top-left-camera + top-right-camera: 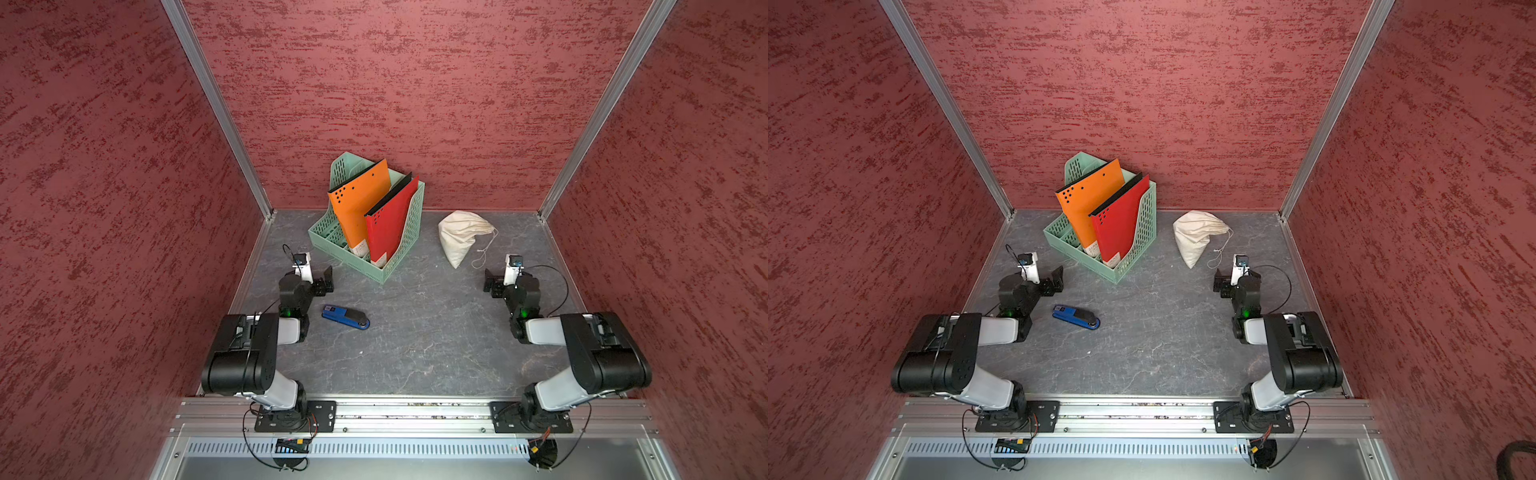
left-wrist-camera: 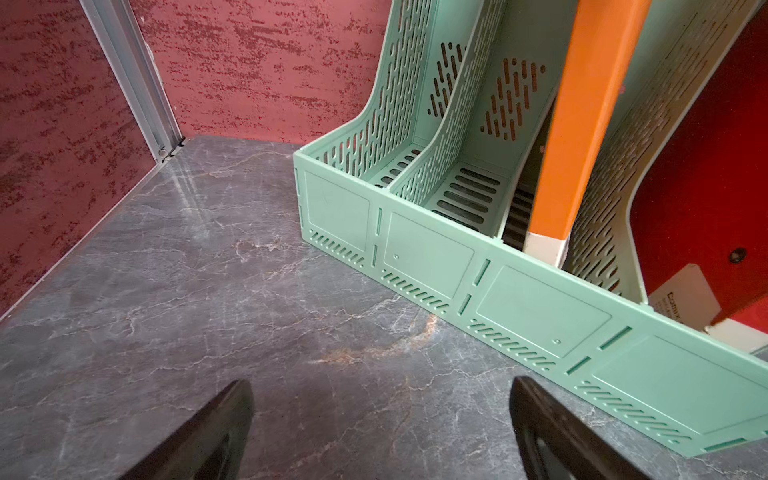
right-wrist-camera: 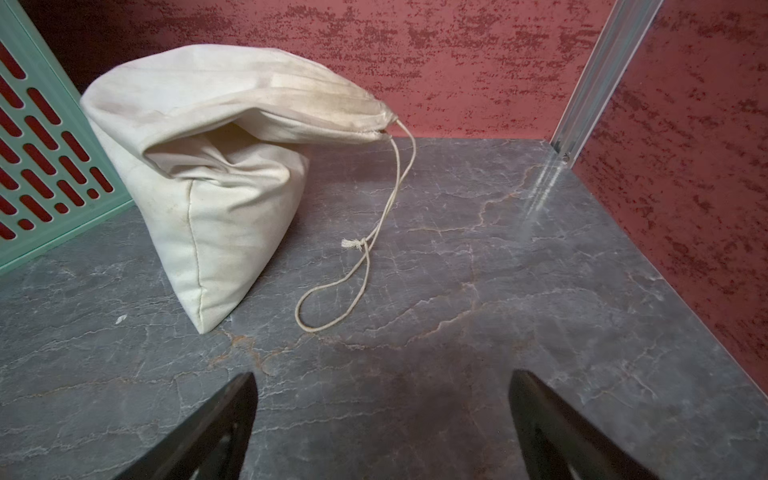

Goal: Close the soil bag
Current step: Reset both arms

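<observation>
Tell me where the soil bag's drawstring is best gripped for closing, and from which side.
Probably the cord at its knot, where both strands meet, clear of the soil bag and below its gathered neck. Come from the open table side facing the right gripper, which is open and empty; the green file rack stands close on the bag's other side.

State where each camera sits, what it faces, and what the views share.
Top views: high overhead, looking down toward the back wall; left arm, right arm, left gripper, right gripper show.
Left wrist: on the left arm, facing the file rack; its open fingers show.
Right wrist: on the right arm, facing the soil bag; its open fingers show.
Shared: every view shows the file rack.
</observation>
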`<move>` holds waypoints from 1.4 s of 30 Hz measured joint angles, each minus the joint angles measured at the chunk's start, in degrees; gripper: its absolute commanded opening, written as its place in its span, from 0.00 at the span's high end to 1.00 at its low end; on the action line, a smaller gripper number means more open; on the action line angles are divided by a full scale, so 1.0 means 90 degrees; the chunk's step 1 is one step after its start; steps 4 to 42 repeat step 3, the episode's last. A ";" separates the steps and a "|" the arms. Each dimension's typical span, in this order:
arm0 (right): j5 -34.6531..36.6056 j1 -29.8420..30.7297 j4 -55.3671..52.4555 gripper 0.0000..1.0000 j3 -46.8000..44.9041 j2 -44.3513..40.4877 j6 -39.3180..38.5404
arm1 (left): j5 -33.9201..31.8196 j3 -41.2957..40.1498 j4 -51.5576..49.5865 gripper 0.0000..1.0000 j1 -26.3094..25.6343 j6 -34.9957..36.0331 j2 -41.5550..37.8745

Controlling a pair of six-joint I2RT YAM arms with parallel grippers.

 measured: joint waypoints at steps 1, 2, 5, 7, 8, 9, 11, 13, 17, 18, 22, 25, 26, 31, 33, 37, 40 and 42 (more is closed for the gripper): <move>0.0000 0.0000 0.0002 0.02 0.0000 0.0000 0.0000 | -0.0005 0.0000 0.0002 0.00 0.0000 0.0000 0.0000; 0.0000 0.0000 0.0002 0.01 0.0000 0.0000 0.0000 | -0.0010 0.0002 0.0000 0.00 0.0000 0.0000 0.0000; 0.0000 0.0000 0.0005 0.02 0.0000 0.0000 0.0000 | -0.0010 0.0002 0.0000 0.00 0.0000 0.0000 0.0000; 0.0000 0.0000 0.0005 0.02 0.0000 0.0000 0.0000 | -0.0010 0.0002 0.0000 0.00 0.0000 0.0000 0.0000; 0.0000 0.0000 0.0005 0.02 0.0000 0.0000 0.0000 | -0.0010 0.0002 0.0000 0.00 0.0000 0.0000 0.0000; 0.0000 0.0000 0.0005 0.02 0.0000 0.0000 0.0000 | -0.0010 0.0002 0.0000 0.00 0.0000 0.0000 0.0000; 0.0000 0.0000 0.0005 0.02 0.0000 0.0000 0.0000 | -0.0010 0.0002 0.0000 0.00 0.0000 0.0000 0.0000; 0.0000 0.0000 0.0005 0.02 0.0000 0.0000 0.0000 | -0.0010 0.0002 0.0000 0.00 0.0000 0.0000 0.0000; 0.0000 0.0000 0.0005 0.02 0.0000 0.0000 0.0000 | -0.0010 0.0002 0.0000 0.00 0.0000 0.0000 0.0000; 0.0000 0.0000 0.0005 0.02 0.0000 0.0000 0.0000 | -0.0010 0.0002 0.0000 0.00 0.0000 0.0000 0.0000; 0.0000 0.0000 0.0005 0.02 0.0000 0.0000 0.0000 | -0.0010 0.0002 0.0000 0.00 0.0000 0.0000 0.0000; 0.0000 0.0000 0.0005 0.02 0.0000 0.0000 0.0000 | -0.0010 0.0002 0.0000 0.00 0.0000 0.0000 0.0000; 0.0000 0.0000 0.0005 0.02 0.0000 0.0000 0.0000 | -0.0010 0.0002 0.0000 0.00 0.0000 0.0000 0.0000; 0.0000 0.0000 0.0005 0.02 0.0000 0.0000 0.0000 | -0.0010 0.0002 0.0000 0.00 0.0000 0.0000 0.0000; 0.0000 0.0000 0.0005 0.02 0.0000 0.0000 0.0000 | -0.0010 0.0002 0.0000 0.00 0.0000 0.0000 0.0000; 0.0000 0.0000 0.0005 0.02 0.0000 0.0000 0.0000 | -0.0010 0.0002 0.0000 0.00 0.0000 0.0000 0.0000; 0.0000 0.0000 0.0005 0.02 0.0000 0.0000 0.0000 | -0.0010 0.0002 0.0000 0.00 0.0000 0.0000 0.0000; 0.0000 0.0000 0.0005 0.02 0.0000 0.0000 0.0000 | -0.0010 0.0002 0.0000 0.00 0.0000 0.0000 0.0000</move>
